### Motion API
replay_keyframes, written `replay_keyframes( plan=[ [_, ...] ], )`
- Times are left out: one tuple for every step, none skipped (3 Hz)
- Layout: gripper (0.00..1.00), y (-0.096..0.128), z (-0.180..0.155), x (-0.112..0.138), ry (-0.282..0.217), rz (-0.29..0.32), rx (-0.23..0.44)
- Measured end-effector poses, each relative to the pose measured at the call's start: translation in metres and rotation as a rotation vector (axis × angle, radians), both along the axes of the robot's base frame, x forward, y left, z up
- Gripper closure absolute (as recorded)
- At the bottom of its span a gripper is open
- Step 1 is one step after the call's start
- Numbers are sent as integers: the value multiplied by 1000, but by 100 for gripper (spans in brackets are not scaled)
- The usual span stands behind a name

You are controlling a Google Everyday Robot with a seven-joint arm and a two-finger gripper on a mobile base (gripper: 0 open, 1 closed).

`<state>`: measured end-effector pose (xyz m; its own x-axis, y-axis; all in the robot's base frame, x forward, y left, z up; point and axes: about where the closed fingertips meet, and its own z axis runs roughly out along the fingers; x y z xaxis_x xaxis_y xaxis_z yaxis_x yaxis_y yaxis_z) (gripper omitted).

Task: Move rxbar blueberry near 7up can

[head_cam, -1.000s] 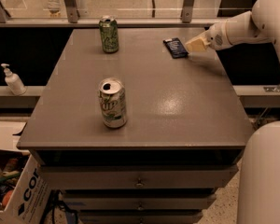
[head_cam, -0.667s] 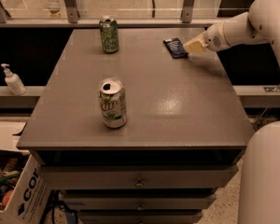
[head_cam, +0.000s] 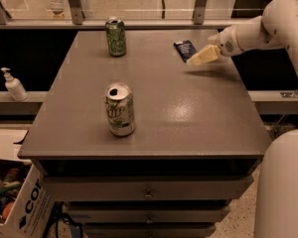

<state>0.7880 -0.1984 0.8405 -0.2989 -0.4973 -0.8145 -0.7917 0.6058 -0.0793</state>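
**Two cans, one bar, and a gripper at the far right corner**

Two cans stand upright on the grey table [head_cam: 188,113]; the 7up can [head_cam: 120,109], white and silver with green lettering, stands toward the front left, with its opened top facing up; the darker green can [head_cam: 115,36] stands at the far edge, left of centre, well apart from the first. The rxbar blueberry [head_cam: 185,49] lies flat near the far right of the tabletop, a small dark navy rectangle with pale print, well apart from the 7up can and roughly level with the green can across the table.

The white arm [head_cam: 268,29] reaches in from the right edge of the view; the gripper [head_cam: 202,56], cream-coloured and angled down to the left, sits low over the table at the bar's near right corner; its tip seems to touch or overlap that corner, though the angle makes this uncertain. The gripper is fully open and does not have hold of the bar; the bar appears to rest on the surface.

Below the tabletop a stack of drawers [head_cam: 149,192] runs down the front; a soap dispenser [head_cam: 13,85] stands on a ledge to the left; a cardboard box [head_cam: 25,207] sits on the floor at the lower left.
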Motion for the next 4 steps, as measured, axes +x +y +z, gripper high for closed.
replay_keyframes(
  plan=[
    [0, 3, -14, 10, 12, -17, -10],
    [0, 6, -19, 12, 20, -19, -14],
    [18, 9, -24, 12, 27, -19, -13],
    [42, 10, -27, 10, 33, -20, -9]
  ],
)
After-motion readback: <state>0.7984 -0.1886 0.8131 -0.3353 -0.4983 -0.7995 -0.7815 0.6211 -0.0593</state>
